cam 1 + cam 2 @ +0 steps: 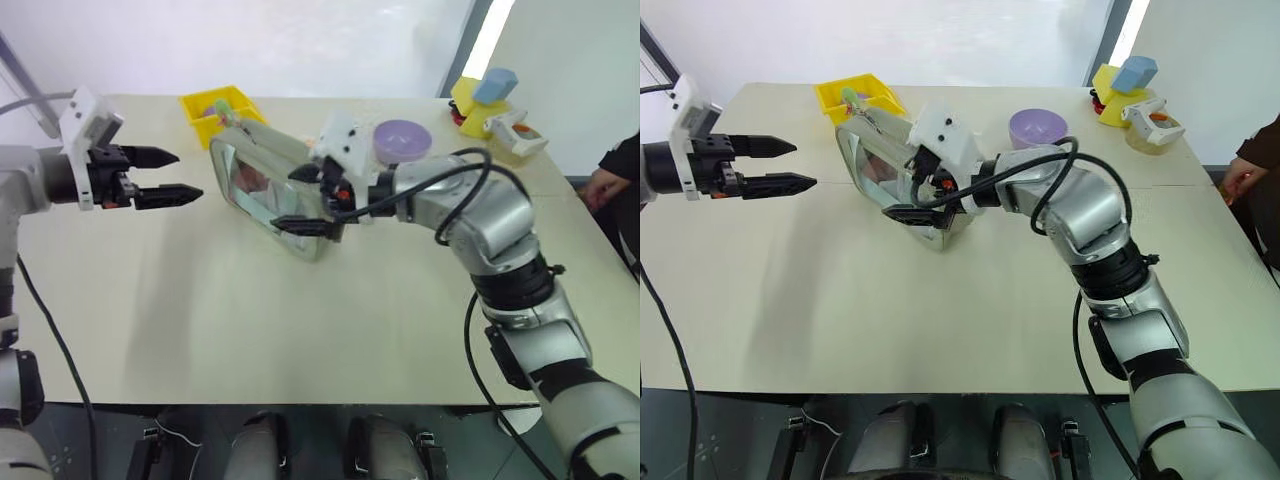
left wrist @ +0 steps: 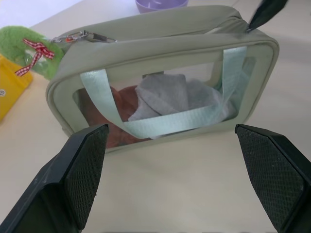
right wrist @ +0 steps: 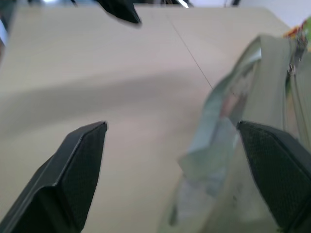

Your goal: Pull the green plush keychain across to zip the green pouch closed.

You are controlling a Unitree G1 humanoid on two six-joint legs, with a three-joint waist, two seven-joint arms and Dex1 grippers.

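My right gripper [image 1: 308, 198] spread around the green pouch [image 1: 262, 182], left gripper [image 1: 165, 175] spread beside it.

Both arms have silver-grey metal shells with black joint rings. A black cable [image 1: 470, 190] loops over the right forearm and another black cable [image 1: 50, 340] hangs under the left arm. White boxy camera mounts sit on both wrists. The left gripper [image 1: 165, 176] and right gripper [image 1: 305, 200] have black tapered fingers with cross-hatched pads [image 2: 85, 170].

Bare beige tabletop [image 1: 200, 300] is left wide open; the far edge is crowded by a yellow plastic bin [image 1: 222, 108] and a purple bowl [image 1: 402, 139].
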